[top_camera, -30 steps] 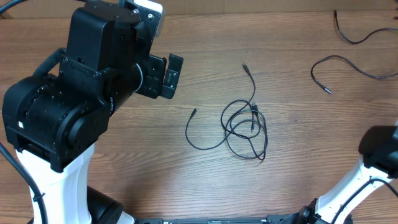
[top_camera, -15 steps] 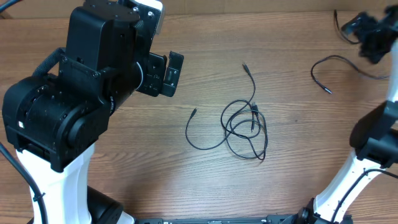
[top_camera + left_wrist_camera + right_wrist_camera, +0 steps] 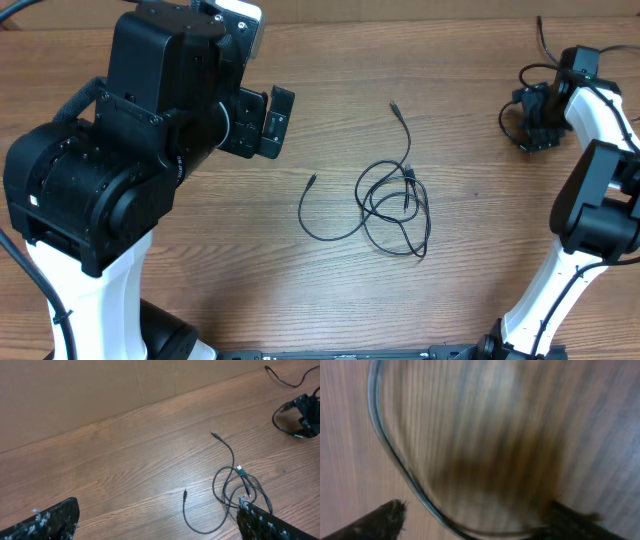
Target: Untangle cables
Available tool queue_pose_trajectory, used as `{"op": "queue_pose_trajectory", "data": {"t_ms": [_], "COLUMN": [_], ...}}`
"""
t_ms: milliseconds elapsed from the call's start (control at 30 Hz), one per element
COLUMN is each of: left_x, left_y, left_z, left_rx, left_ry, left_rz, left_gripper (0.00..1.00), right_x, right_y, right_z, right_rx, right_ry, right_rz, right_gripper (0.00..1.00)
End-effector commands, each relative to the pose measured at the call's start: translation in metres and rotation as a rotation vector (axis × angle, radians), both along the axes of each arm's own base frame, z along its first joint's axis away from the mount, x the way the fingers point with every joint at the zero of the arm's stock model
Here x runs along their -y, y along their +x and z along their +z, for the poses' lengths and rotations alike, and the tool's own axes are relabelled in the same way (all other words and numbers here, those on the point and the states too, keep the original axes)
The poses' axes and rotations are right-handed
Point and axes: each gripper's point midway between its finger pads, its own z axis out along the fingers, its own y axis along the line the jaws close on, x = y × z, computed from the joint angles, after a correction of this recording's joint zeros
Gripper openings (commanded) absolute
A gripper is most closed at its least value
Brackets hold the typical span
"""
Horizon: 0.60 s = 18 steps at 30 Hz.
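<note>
A small tangle of thin black cables lies at the table's middle, one free end curling left and another reaching toward the back. The left wrist view shows it low on the right. My left gripper hovers left of the tangle, open and empty. My right gripper is down over a separate loose cable at the far right. In the blurred right wrist view that cable curves between the wide-apart fingers of the open right gripper; contact is not clear.
Another loose black cable lies at the back right corner, also seen in the left wrist view. The left arm's bulky body covers the table's left side. A plain wall rises behind the table.
The right gripper swung in from the upper right edge to the far-right cable and came down over it. The left arm and the tangle have not moved.
</note>
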Motion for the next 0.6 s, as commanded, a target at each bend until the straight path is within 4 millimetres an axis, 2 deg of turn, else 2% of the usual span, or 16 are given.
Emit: {"op": "queue_pose_trajectory", "data": {"t_ms": [0,167,267,400,567], "left_x": [0.000,0.000,0.000,0.000,0.000], "left_y": [-0.002,-0.002,-0.002,-0.002,-0.002], "left_z": [0.001,0.001,0.001,0.001,0.001], "left_rx": [0.008,0.011,0.012,0.012,0.012], "left_ry": [0.012,0.021,0.026,0.026,0.026], "left_rz": [-0.004,-0.011,-0.015,-0.015,-0.015], "left_gripper": [1.00,1.00,1.00,1.00,1.00], "right_x": [0.007,0.011,0.016,0.023,0.023], "right_y": [0.015,0.047,0.051,0.055,0.057], "right_z": [0.010,0.027,0.028,0.022,0.001], "right_rx": [0.074,0.223,0.247,0.257,0.239], "right_ry": [0.062,0.086,0.068,0.040,0.038], "right_rz": [-0.228,-0.245,-0.269,-0.280,-0.262], "right_gripper": [0.94,0.91,0.91,0.91,0.90]}}
